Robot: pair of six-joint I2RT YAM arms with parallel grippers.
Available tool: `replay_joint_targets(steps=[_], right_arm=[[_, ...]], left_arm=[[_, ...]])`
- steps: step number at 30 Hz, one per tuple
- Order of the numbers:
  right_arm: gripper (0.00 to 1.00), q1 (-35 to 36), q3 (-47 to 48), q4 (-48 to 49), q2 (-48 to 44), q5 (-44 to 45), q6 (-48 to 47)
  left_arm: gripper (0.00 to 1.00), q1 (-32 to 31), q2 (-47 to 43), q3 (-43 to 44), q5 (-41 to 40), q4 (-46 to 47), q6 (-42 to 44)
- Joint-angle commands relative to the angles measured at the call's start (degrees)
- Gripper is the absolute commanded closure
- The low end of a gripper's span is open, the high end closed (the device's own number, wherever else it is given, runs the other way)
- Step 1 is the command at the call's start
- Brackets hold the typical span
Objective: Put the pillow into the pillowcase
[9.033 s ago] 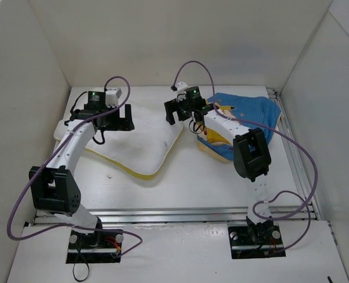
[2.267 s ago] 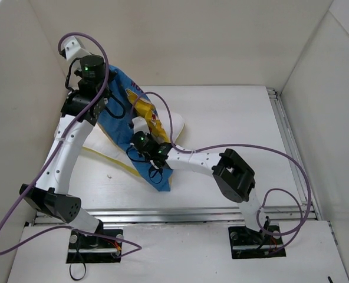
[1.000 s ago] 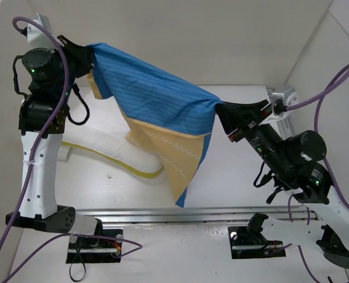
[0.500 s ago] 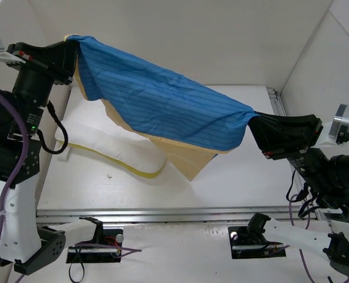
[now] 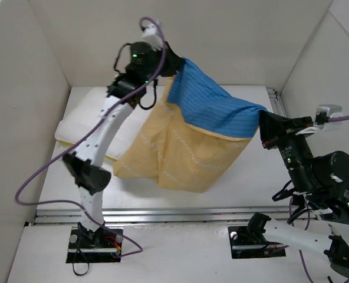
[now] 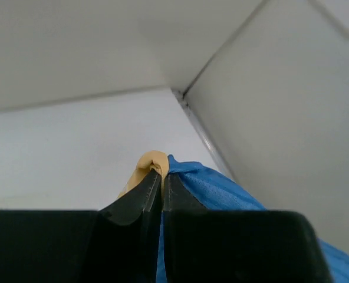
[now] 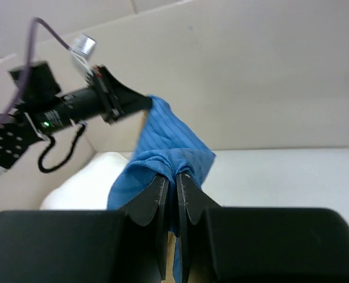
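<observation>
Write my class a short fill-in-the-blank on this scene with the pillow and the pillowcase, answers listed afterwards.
The left gripper and right gripper are both ____ on the thin blue and yellow-orange fabric pillowcase. The soft white quilted pillow lies on the ____. It lies nearer the ____ arm's base.
Answers: shut; table; left.
</observation>
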Motion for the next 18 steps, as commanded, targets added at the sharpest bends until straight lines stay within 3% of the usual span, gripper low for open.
replay_joint_targets(steps=[1, 4, 6, 9, 12, 18], right_arm=[[1.00, -0.16, 3.17, 1.39, 2.22, 10.20, 0.37], [1.00, -0.33, 7.82, 1.57, 5.02, 9.87, -4.81], [1.00, -0.25, 11.34, 2.44, 8.18, 10.47, -10.25], [1.00, -0.33, 20.04, 2.97, 16.27, 14.42, -15.36], [1.00, -1.03, 27.25, 3.23, 22.43, 16.01, -18.62], [1.00, -5.07, 30.96, 4.03, 25.34, 14.26, -20.29]], left_arm=[[1.00, -3.39, 1.70, 8.60, 4.09, -0.34, -3.13], [1.00, -4.80, -2.83, -1.53, 8.83, 9.56, -7.88], [1.00, -6.12, -4.53, -2.65, 10.33, 13.98, -7.82], [1.00, -8.76, -5.58, 1.66, 12.52, 13.02, -4.39], [1.00, -9.64, -9.79, -2.62, 11.85, 12.59, -2.19], [1.00, -10.70, -25.26, -33.11, -0.46, 21.44, -4.03]])
